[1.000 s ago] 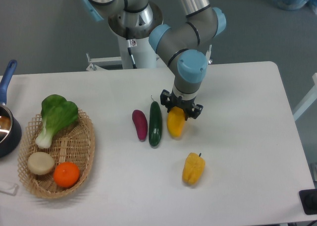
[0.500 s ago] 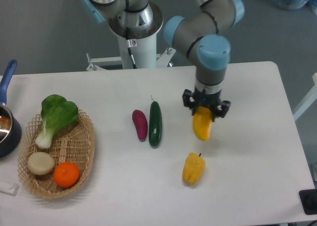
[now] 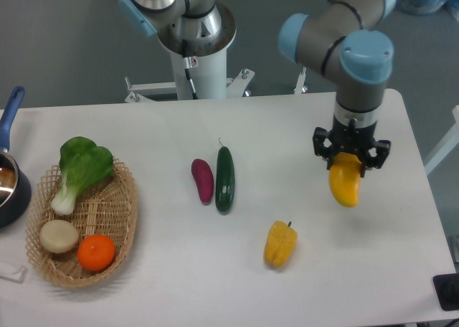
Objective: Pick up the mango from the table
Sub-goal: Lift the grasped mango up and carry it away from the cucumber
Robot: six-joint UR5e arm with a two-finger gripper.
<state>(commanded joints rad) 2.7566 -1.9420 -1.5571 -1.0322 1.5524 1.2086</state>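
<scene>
The smooth yellow mango (image 3: 345, 186) hangs in the air above the right part of the white table (image 3: 143, 133), its lower end pointing down. My gripper (image 3: 351, 159) is shut on the mango's upper end, with the black fingers on either side of it. The blue-capped wrist stands straight above the fruit.
A yellow bell pepper (image 3: 280, 244) lies left of and below the mango. A cucumber (image 3: 224, 178) and a purple sweet potato (image 3: 202, 180) lie side by side mid-table. A wicker basket (image 3: 107, 219) with bok choy, an onion and an orange sits at the left, beside a blue-handled pot (image 3: 8, 169).
My gripper has carried the mango to the right, away from the cucumber and past the bell pepper, and it now hangs over the table's right side.
</scene>
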